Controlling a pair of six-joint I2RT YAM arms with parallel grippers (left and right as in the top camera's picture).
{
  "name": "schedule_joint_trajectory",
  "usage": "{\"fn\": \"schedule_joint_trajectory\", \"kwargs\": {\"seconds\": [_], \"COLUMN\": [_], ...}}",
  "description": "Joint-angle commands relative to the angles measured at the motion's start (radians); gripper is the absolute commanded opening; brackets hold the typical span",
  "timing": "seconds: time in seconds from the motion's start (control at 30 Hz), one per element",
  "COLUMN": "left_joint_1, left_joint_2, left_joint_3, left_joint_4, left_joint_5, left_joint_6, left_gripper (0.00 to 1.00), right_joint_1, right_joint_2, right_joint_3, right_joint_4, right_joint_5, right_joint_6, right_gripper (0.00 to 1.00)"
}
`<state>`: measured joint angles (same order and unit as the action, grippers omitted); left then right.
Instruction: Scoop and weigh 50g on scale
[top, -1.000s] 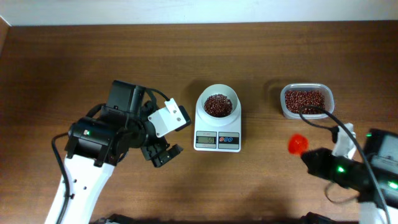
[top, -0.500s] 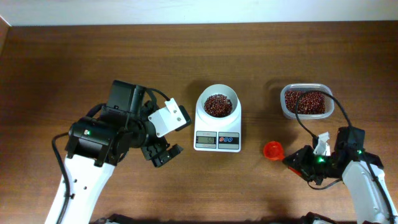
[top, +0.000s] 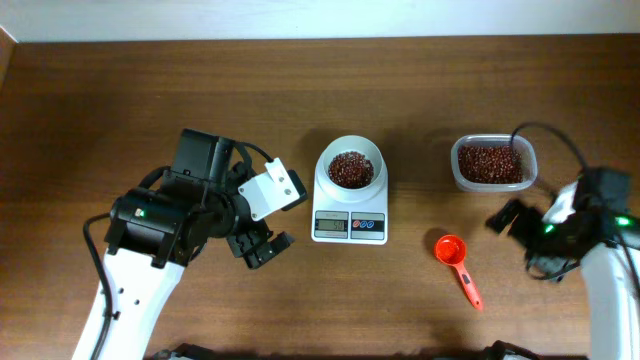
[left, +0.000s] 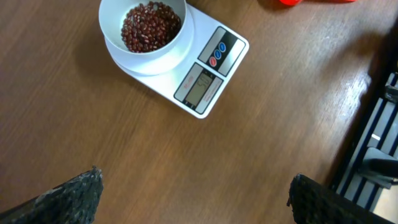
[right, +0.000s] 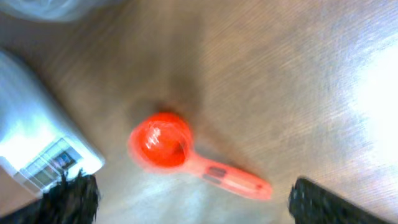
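Tom: Red scoop (top: 459, 268) was up in the right gripper (right: 196, 199) a moment ago. Now it lies flat on the table (top: 120, 90), and that arm has pulled back to the side.
Mia: Is the right gripper holding anything?
Tom: No. Its fingers are wide apart with nothing between them. The left gripper (left: 196, 198) is the same: fingers far apart and empty. It has not moved.
Mia: Where is the scale (top: 350, 225)?
Tom: In the middle of the table, between the two arms. Its white bowl (top: 350, 143) sits on top with red beans (top: 350, 168) in it. The scoop is near the scale's right side, not touching. The tub (top: 492, 187) of beans is farther back on the right.
Mia: Can you read the number?
Tom: No, it is too small.
Mia: Would the scale be hard to move?
Tom: I think it is light, hard, smooth plastic, so it could slide if bumped. The bowl looks like it just rests on top, so a push could tip it and spill beans. Best not to touch it at all, or the number may jump.
Mia: And the scoop?
Tom: Light and stiff too, I think. I would pinch it on the thin handle, near the far end, and keep the cup level. The handle lies flat on the wood, so the fingers must come down on both sides of it.
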<state>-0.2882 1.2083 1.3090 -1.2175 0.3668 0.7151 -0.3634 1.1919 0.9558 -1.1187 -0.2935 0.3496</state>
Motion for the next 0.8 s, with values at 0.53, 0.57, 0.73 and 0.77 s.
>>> {"fn": "schedule_joint_trajectory", "kwargs": {"seconds": [0.53, 0.57, 0.73, 0.77], "left_joint_1": [0.003, 0.003, 0.003, 0.003], "left_joint_2": [0.000, 0.000, 0.000, 0.000], "left_joint_3": [0.008, 0.008, 0.008, 0.008], "left_joint_4": [0.001, 0.001, 0.001, 0.001], "left_joint_5": [0.011, 0.011, 0.011, 0.011], "left_joint_6": [0.009, 0.009, 0.009, 0.009], "left_gripper": [0.99, 0.99, 0.99, 0.99], "right_joint_1": [-0.004, -0.004, -0.004, -0.004], "right_joint_2": [-0.495, -0.578, -0.830, -0.879], "right_joint_3": [0.286, 0.284, 0.198, 0.114], "right_joint_4": [-0.286, -0.278, -0.180, -0.108], "right_joint_5": [-0.106, -0.104, -0.201, -0.220], "right_joint_6": [-0.404, -0.425, -0.594, -0.594], "right_gripper": [0.99, 0.99, 0.99, 0.99]}}
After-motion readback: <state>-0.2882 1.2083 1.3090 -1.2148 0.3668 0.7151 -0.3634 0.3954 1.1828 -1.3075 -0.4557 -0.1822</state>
